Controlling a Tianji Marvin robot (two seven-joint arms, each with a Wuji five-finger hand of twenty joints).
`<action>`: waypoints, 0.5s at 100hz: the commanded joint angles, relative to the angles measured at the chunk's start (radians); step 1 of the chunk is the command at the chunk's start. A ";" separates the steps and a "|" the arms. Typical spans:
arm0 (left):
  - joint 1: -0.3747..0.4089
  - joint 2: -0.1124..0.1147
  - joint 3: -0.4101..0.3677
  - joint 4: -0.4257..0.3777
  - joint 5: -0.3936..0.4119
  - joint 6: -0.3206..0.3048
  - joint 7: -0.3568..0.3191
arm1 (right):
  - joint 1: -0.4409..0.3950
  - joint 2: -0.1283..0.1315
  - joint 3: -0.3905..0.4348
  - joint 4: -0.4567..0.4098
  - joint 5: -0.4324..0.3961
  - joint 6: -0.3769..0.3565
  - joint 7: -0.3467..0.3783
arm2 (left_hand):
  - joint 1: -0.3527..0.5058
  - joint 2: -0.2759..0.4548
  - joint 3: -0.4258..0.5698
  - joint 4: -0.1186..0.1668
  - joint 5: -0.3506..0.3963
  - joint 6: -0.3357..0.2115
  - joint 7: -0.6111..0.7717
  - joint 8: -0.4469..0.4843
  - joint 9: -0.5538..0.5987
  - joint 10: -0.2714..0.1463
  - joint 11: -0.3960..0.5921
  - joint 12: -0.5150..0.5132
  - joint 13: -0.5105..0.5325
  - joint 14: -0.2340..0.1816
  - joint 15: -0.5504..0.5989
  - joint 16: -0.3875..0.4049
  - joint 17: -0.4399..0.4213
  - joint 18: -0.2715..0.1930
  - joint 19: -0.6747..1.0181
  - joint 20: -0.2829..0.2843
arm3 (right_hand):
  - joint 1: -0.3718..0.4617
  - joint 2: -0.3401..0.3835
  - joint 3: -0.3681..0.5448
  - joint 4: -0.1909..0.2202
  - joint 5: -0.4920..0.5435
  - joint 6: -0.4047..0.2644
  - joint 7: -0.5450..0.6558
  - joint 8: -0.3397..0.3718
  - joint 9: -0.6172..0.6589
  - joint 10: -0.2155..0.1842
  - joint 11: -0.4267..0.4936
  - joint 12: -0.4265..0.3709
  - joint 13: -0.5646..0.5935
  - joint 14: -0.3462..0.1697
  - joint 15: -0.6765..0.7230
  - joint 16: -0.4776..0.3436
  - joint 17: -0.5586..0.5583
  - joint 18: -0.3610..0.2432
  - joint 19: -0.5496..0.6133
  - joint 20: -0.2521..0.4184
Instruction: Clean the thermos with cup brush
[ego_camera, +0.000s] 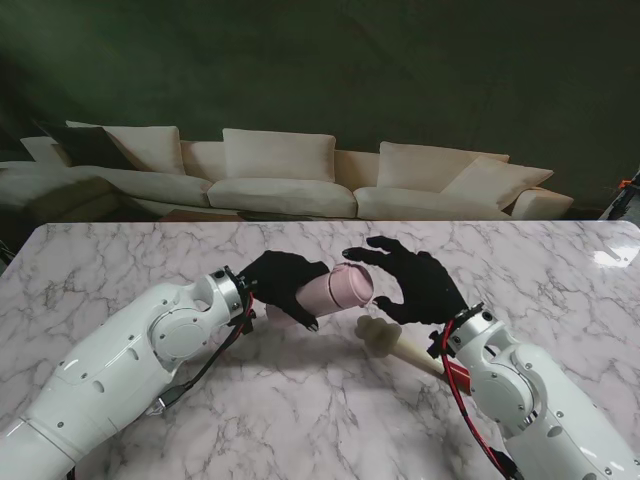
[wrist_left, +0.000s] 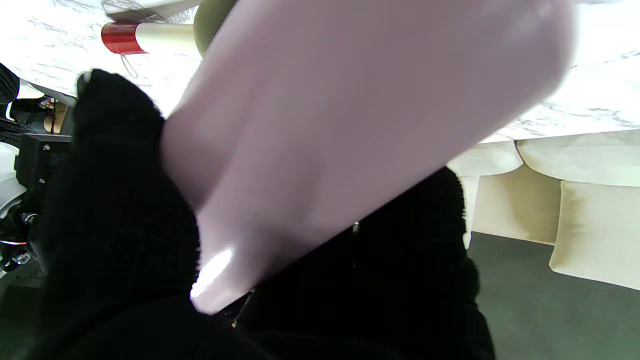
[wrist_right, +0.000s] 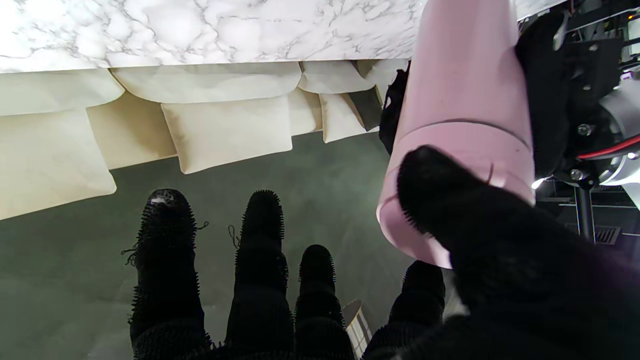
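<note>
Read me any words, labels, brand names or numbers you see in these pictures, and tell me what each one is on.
None can be read.
Pink thermos: plain, no print showing.
Cup brush: its red band carries no lettering in the left wrist view.
Marble table: no labels visible.

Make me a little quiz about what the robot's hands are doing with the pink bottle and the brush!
1. True or false: the left hand holds the pink thermos.
2. Where is the cup brush? A) lying on the marble table B) inside the thermos C) in the right hand
3. Fill in: the right hand's fingers are spread ____.

Key: 1 true; 2 A; 3 apart.
</note>
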 joint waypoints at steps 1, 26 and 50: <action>-0.007 -0.004 0.000 -0.007 -0.004 0.003 -0.013 | 0.003 -0.007 -0.005 0.006 -0.002 0.001 -0.008 | 0.396 0.380 0.354 0.053 0.088 -0.222 0.160 0.052 0.002 -0.034 0.055 0.020 0.092 -0.096 0.197 0.060 0.010 -0.104 0.050 0.019 | -0.031 -0.044 -0.028 -0.029 -0.008 -0.029 -0.033 -0.007 -0.020 -0.014 0.036 0.016 0.023 -0.028 0.032 0.023 0.003 -0.022 0.021 0.015; -0.010 -0.005 0.005 -0.006 -0.006 0.008 -0.012 | 0.030 -0.014 -0.045 0.044 -0.010 -0.018 -0.067 | 0.397 0.382 0.355 0.053 0.088 -0.221 0.159 0.052 0.002 -0.034 0.055 0.020 0.092 -0.093 0.197 0.060 0.009 -0.102 0.049 0.019 | -0.050 -0.043 -0.117 -0.043 0.071 -0.046 0.325 0.192 -0.022 -0.031 0.206 0.078 0.075 -0.058 0.134 0.090 0.037 -0.032 0.056 0.043; -0.014 -0.006 0.011 0.000 -0.007 0.008 -0.010 | 0.063 -0.032 -0.099 0.087 0.017 -0.004 -0.143 | 0.397 0.379 0.355 0.052 0.089 -0.220 0.159 0.052 0.002 -0.033 0.056 0.020 0.091 -0.092 0.198 0.061 0.009 -0.102 0.051 0.020 | -0.144 0.061 -0.265 -0.077 0.184 -0.069 0.656 0.332 0.092 -0.056 0.316 0.120 0.147 -0.093 0.312 0.191 0.043 -0.044 0.063 0.054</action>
